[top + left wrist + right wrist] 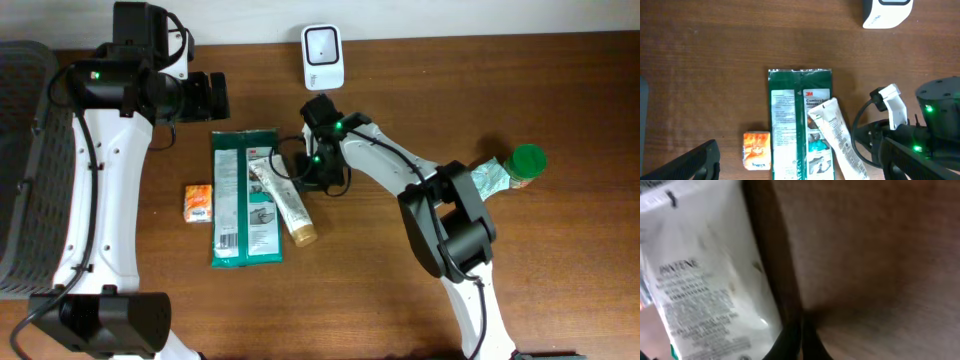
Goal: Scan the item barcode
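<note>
A white Pantene tube (283, 200) lies slantwise on a flat green 3M pack (245, 195). Both also show in the left wrist view, the tube (837, 135) across the pack (790, 120). My right gripper (318, 172) sits low at the tube's right edge. In the right wrist view its fingers (802, 340) are pressed together beside the tube (705, 280), and nothing shows between them. The white scanner (322, 55) stands at the back, with its lower part (888, 12) in the left wrist view. My left gripper (205, 97) hovers wide open (800, 167) above the items.
A small orange packet (199, 202) lies left of the green pack. A green-capped bottle (522, 165) and a crumpled foil packet (488, 177) sit at the right. A grey basket (25, 150) fills the left edge.
</note>
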You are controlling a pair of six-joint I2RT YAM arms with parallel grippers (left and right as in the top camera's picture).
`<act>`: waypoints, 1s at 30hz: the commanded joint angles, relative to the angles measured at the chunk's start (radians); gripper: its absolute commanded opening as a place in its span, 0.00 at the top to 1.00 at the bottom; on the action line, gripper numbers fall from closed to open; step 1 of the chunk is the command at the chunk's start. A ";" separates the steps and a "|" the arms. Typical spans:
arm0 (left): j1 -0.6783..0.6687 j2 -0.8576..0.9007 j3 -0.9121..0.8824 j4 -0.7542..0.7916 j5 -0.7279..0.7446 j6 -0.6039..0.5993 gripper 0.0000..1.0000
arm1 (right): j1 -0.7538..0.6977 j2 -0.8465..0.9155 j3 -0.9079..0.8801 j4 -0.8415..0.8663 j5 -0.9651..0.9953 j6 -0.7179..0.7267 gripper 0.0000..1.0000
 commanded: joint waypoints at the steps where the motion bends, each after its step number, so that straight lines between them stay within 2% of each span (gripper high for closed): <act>1: -0.003 -0.010 0.014 0.000 -0.003 0.006 0.01 | -0.024 0.025 0.089 -0.102 -0.019 -0.090 0.95; 7: -0.003 -0.010 0.014 0.001 -0.003 0.006 0.01 | -0.019 -0.026 0.354 -0.408 -0.107 -0.204 0.95; 10: -0.003 -0.010 0.014 0.000 -0.003 0.006 0.01 | 0.026 -0.025 0.327 -0.465 -0.126 -0.220 0.95; 17: -0.003 -0.010 0.014 0.000 -0.003 0.006 0.01 | 0.130 -0.023 0.177 -0.434 -0.124 -0.189 0.96; 21: -0.003 -0.010 0.014 0.000 -0.003 0.006 0.01 | 0.119 -0.023 0.121 -0.455 0.037 -0.188 0.96; 26: -0.004 -0.010 0.014 0.000 -0.004 0.006 0.01 | 0.041 -0.023 0.104 -0.502 0.350 -0.182 0.95; 30: -0.003 -0.010 0.014 0.000 -0.003 0.006 0.01 | -0.099 -0.023 0.134 -0.477 0.407 -0.297 0.95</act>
